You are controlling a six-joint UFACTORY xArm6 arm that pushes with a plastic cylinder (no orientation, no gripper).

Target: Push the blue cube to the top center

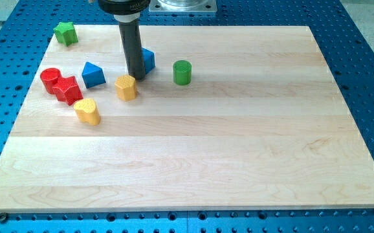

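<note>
The blue cube (147,60) sits near the top of the wooden board (193,162), left of centre, partly hidden behind my rod. My tip (136,77) rests on the board at the cube's left-bottom side, touching or nearly touching it. A yellow block (126,87) lies just below-left of the tip.
A green cylinder (182,72) stands right of the cube. A blue triangular block (93,74), a red cylinder (50,79), a red block (68,90) and a yellow heart-like block (87,111) lie at the left. A green star-like block (65,32) sits at the top left corner.
</note>
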